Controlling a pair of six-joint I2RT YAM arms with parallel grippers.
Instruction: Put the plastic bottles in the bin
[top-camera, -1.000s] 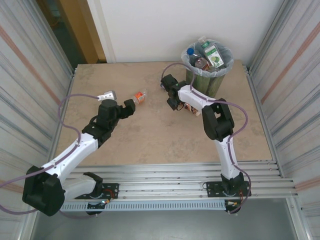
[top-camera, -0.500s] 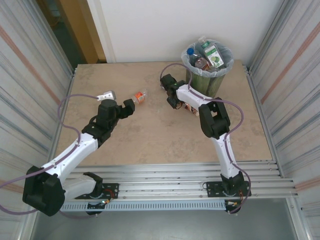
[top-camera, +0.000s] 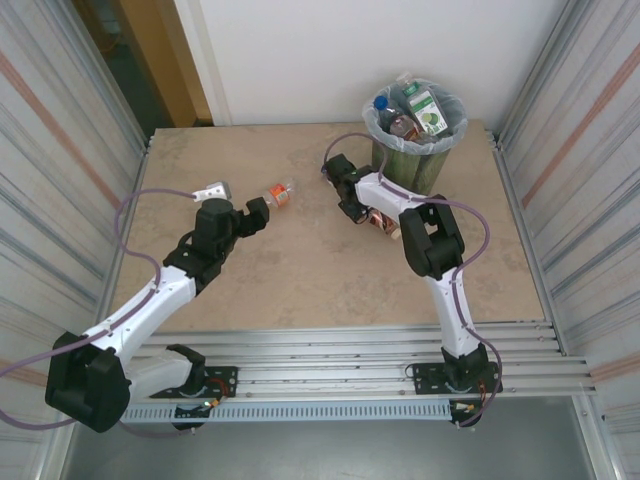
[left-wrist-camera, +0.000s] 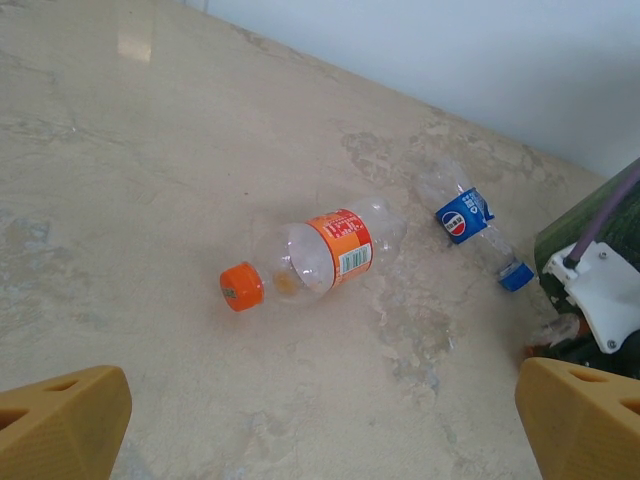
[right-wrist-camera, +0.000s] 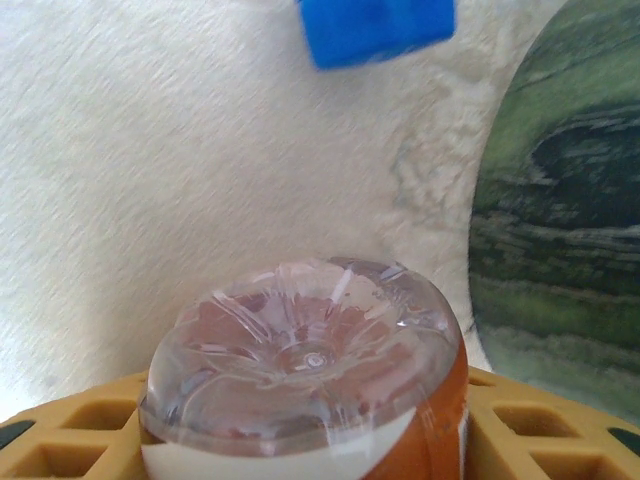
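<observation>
The right gripper (right-wrist-camera: 305, 425) has its tan pads (right-wrist-camera: 80, 425) set against both flanks of a brown-labelled bottle (right-wrist-camera: 305, 350). The bottle's clear moulded base faces the wrist camera at the bottom centre of that view. It looks like a pinch, though I cannot judge how firm. In the overhead view the pair sits low on the table (top-camera: 300, 280) just right of centre, close beside the foot of the bin (top-camera: 425, 170). The bin stands at the upper right, with several bottles (top-camera: 412, 105) already heaped inside its liner. Beyond the pinched bottle, at the top edge of the wrist view, lies the blue cap (right-wrist-camera: 375, 30) of a blue-labelled bottle (left-wrist-camera: 465, 215).

The left gripper (left-wrist-camera: 320, 430) is spread wide and empty, its fingertips in the two bottom corners of its wrist view. It hovers short of an orange-capped bottle (left-wrist-camera: 315, 255) lying on its side at mid-frame. The arm's white camera mount shows at the left of the overhead view.

The step in hand is the pick of the brown-labelled bottle. The next move calls for a lift clear of the table and a carry over the bin's rim — high enough not to snag the liner or the heap — before letting go. Two other bottles lie on the table besides.
</observation>
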